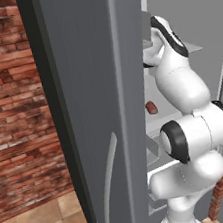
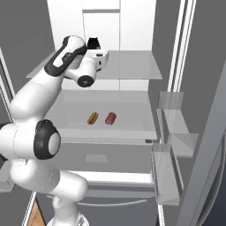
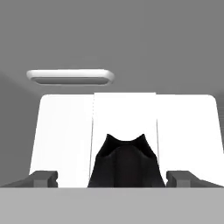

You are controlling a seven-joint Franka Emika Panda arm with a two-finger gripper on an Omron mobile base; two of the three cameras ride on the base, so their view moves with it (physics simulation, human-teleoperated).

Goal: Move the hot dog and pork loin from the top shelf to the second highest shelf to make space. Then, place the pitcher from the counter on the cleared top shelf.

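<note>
The fridge stands open. A dark pitcher [image 2: 92, 42] stands at the left of the glass top shelf [image 2: 132, 66]. My gripper [image 2: 96, 49] reaches in right at it. In the hand view the pitcher [image 3: 124, 164] sits between my two fingertips [image 3: 43, 177], which stand wide apart and clear of its sides, so the gripper is open. On the second highest shelf [image 2: 132, 110] the hot dog [image 2: 92, 118] and the reddish pork loin [image 2: 110, 118] lie side by side. The pork loin [image 1: 151, 108] also peeks past the door edge in the left base view.
The grey fridge door [image 1: 93, 111] fills the middle of the left base view, with a brick wall [image 1: 10, 98] to its left. Clear door bins [image 2: 174, 132] hang at the right. The right part of the top shelf is bare glass.
</note>
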